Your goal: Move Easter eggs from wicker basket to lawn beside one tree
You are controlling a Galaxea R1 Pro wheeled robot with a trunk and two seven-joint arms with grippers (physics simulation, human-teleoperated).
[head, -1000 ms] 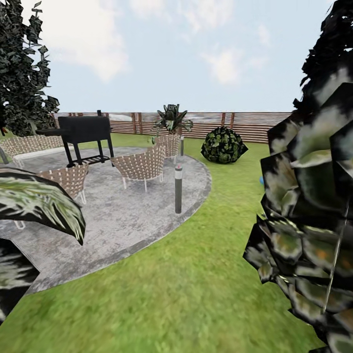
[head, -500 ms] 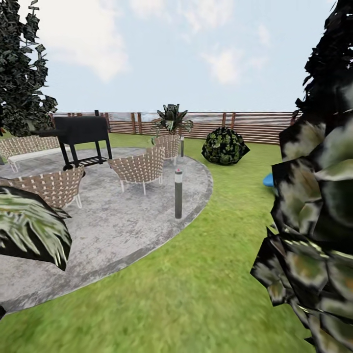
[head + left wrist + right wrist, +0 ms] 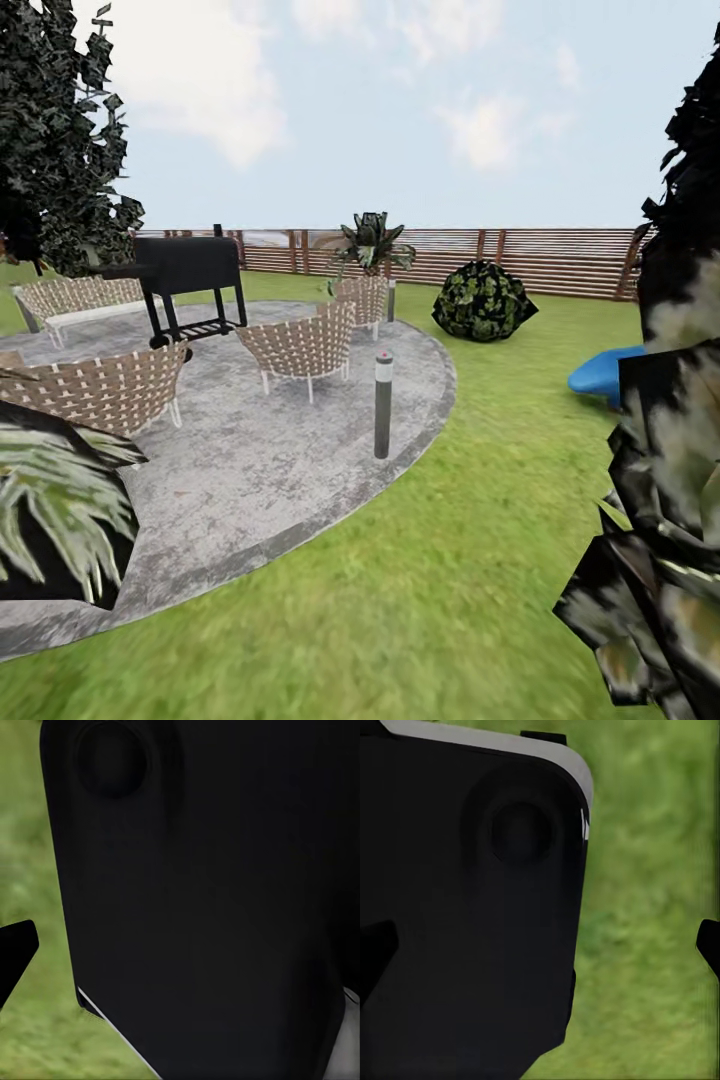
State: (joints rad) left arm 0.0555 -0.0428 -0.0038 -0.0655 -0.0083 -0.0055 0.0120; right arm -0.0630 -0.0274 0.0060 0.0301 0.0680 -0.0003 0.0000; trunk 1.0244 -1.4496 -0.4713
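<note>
From my head camera I see the lawn (image 3: pixel 430 560) beside a grey patio (image 3: pixel 250 470), woven chairs (image 3: pixel 300 345), a grill (image 3: pixel 190 270). Both wrist cameras face grass behind dark housings; I cannot tell either claw's opening.

- Head view: even, bright daylight is rendered beneath a pale blue sky (image 3: pixel 380 120) with soft white clouds; no sun disc or glare is seen.
- Cast shadows are almost lacking; the bollard (image 3: pixel 383 403) and wicker chairs (image 3: pixel 300 345) stand on the paved circle (image 3: pixel 260 470) without dark shadows.
- The lawn (image 3: pixel 450 560) is smeared and soft toward 6 o'clock.
- Coarse, blocky foliage (image 3: pixel 660 520) at 4 o'clock and a leaf (image 3: pixel 60 510) at 8 o'clock appear blurred and pixelated.
- Wrist views: unlit black housings are seen at close range, and the grass (image 3: pixel 645 945) behind them is out of focus.
</note>
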